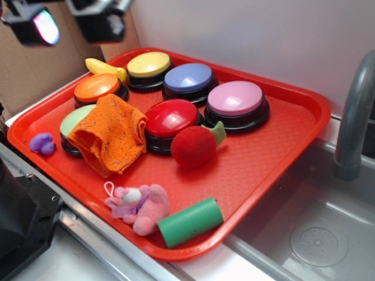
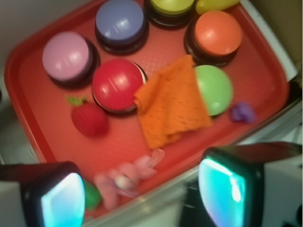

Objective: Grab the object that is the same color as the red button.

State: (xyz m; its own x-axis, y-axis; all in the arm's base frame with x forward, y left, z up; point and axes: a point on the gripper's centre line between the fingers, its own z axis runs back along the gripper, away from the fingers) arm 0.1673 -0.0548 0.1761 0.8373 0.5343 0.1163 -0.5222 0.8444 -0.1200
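The fuzzy red plush fruit (image 1: pixel 194 146) (image 2: pixel 89 120) with a green leaf stub lies on the red tray (image 1: pixel 275 140), touching the glossy red button (image 1: pixel 170 118) (image 2: pixel 116 85) on its black base. My gripper (image 1: pixel 70 20) (image 2: pixel 144 198) hangs high above the tray's front left edge, far from the fruit. It is open, and nothing sits between its two glowing pads (image 2: pixel 61 201). In the wrist view the fruit sits left of centre, well ahead of the fingers.
An orange knitted cloth (image 1: pixel 110 136) drapes over a green button (image 1: pixel 75 120). Orange (image 1: pixel 96 88), yellow (image 1: pixel 149 64), blue (image 1: pixel 188 78) and pink (image 1: pixel 235 98) buttons fill the back. A pink plush (image 1: pixel 140 206), green cylinder (image 1: pixel 190 222), purple toy (image 1: pixel 42 143) and yellow banana (image 1: pixel 104 68) lie about. Right: sink (image 1: pixel 316 228), faucet (image 1: pixel 354 111).
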